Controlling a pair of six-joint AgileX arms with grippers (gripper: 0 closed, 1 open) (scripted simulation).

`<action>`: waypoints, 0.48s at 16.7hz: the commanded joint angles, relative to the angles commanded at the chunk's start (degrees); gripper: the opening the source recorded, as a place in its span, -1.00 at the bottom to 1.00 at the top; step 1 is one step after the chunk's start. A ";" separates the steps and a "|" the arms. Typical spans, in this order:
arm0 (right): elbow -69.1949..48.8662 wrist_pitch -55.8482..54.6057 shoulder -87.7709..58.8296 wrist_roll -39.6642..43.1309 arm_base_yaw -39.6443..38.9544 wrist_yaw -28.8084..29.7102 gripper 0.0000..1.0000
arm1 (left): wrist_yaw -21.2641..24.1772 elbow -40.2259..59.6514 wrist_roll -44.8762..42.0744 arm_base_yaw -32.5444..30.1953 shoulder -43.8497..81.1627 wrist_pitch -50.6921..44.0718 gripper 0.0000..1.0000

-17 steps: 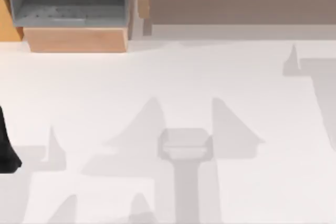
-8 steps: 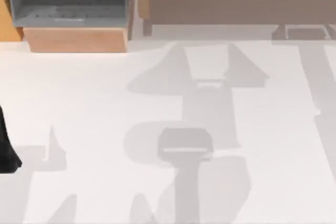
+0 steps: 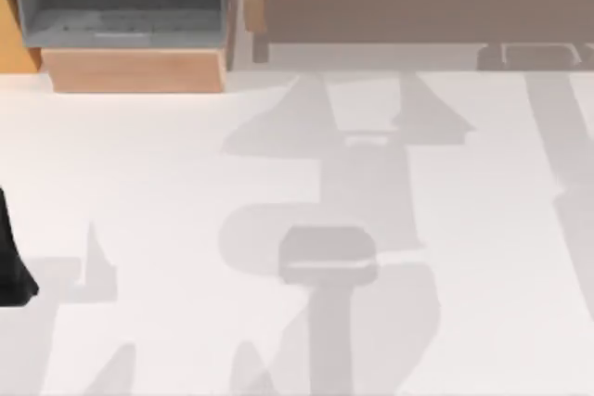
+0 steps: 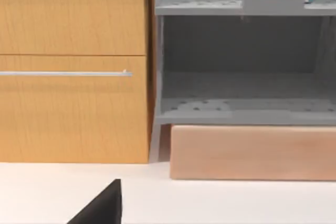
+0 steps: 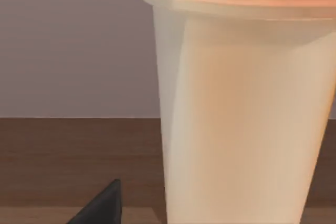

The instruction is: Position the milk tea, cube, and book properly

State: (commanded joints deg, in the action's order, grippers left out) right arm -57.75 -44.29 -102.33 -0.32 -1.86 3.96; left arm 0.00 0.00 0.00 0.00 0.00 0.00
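light: bright, even | shadows: soft grey arm shapes on table (image 3: 139,164) | glare: nil

My left arm (image 3: 11,261) is sitting at the left edge of the top view as a dark shape low over the table. In the left wrist view a dark fingertip (image 4: 102,206) is poking up at the near edge. My right arm's fingertip (image 5: 102,206) is showing the same way in the right wrist view, close up against what is in front of it.

White table (image 3: 167,164); wooden shelf (image 5: 68,150) carries milk tea (image 5: 241,108), upright.
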 joint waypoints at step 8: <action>-17.86 4.74 -12.83 0.07 0.47 -0.35 1.00 | 0.00 0.00 0.00 0.00 0.00 0.00 1.00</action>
State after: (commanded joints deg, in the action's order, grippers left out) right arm -75.61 -39.54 -115.16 -0.26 -1.39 3.61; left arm 0.00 0.00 0.00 0.00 0.00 0.00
